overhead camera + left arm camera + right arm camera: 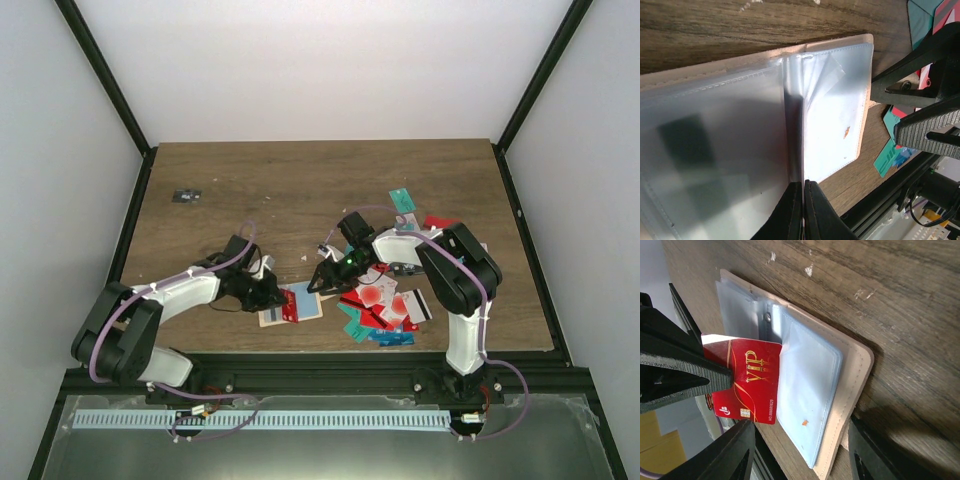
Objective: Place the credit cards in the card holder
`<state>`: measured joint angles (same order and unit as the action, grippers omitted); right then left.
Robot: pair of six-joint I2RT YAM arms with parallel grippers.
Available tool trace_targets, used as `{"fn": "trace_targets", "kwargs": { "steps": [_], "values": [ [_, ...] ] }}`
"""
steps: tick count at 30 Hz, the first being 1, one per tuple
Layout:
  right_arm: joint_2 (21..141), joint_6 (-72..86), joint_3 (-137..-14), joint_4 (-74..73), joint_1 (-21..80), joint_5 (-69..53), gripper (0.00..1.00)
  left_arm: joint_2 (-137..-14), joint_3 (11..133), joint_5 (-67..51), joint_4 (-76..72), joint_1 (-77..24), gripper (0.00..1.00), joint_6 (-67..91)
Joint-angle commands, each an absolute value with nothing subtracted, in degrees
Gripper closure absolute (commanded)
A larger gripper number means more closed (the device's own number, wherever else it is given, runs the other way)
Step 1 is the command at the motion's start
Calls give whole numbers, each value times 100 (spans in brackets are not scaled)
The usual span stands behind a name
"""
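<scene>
Card holder (807,390) lies open and flat on the wooden bench (890,300), close to the near edge and between the two arms, its beige cover underneath and its clear sleeves (830,115) facing up. A red card (747,385) with gold "VIP" lettering is held on edge over the holder near its fold. It stands up in front of the sleeves.

The left fingers (790,210) are pressed together on the red card near the holder's fold. The right fingers (737,450) hang just over the holder's right side, spread moderately apart with nothing between them.

To the right of the holder, under the right arm, is the heap of loose credit cards (385,305), red, teal, blue and white ones overlapping. A single teal card (402,197) lies apart, farther back on the bench. A small dark flat object (186,196) rests near the far left corner, well away from everything else.
</scene>
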<state>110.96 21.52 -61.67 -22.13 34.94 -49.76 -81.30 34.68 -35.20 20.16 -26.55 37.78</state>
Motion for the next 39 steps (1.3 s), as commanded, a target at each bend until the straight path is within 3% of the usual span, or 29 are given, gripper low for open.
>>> {"fn": "trace_targets", "kwargs": {
  "steps": [1,29,39],
  "values": [
    [11163,2007,-6091,-2336,3472,-4970,46,-8186,3374,-3539,1614,-2632,96,3848],
    [11076,1968,-5934,-2313,3471,-4969,52,-8398,3190,-3536,879,-2635,96,3894],
    [11045,2043,-5731,-2227,3477,-4945,58,-8402,3118,-3425,545,-2631,96,4216]
  ]
}}
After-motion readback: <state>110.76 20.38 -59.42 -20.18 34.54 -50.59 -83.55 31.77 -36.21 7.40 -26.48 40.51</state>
